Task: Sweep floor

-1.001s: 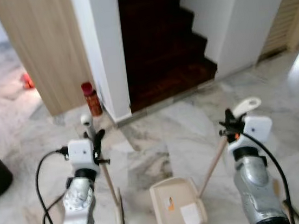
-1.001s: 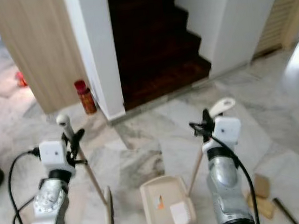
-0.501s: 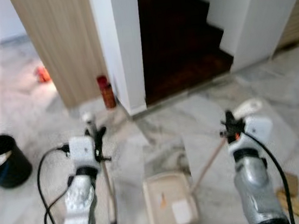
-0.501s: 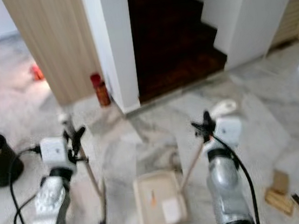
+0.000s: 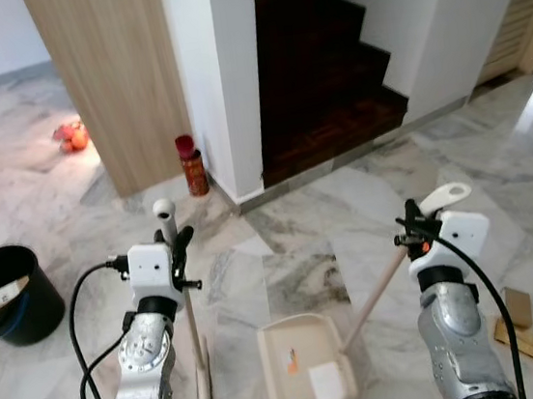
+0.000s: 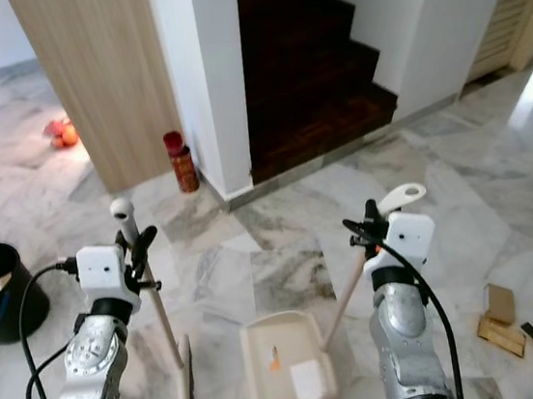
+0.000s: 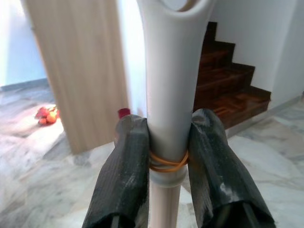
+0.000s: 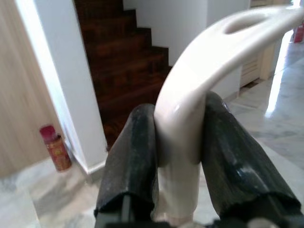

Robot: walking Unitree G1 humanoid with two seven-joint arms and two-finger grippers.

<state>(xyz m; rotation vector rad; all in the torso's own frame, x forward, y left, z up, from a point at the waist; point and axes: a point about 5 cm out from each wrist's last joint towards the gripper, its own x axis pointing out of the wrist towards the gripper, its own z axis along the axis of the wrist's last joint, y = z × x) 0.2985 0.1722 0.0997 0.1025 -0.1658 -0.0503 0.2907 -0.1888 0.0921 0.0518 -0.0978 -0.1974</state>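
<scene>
At lower centre, the dustpan (image 5: 306, 379) rests on the marble floor (image 5: 499, 190), the broom (image 5: 195, 344) head to its left. The left gripper (image 7: 166, 156) clamps the broom handle; the right gripper (image 8: 178, 142) clamps the dustpan handle (image 5: 383, 278). Farther off: black bucket (image 5: 6, 295) at left, red can (image 5: 190, 166), dark stairs (image 5: 324, 76) at top.

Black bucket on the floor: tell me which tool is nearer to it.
Left. The left tool, holding the broom handle, is just right of the black bucket; the right tool, holding the dustpan handle, is far across.
</scene>
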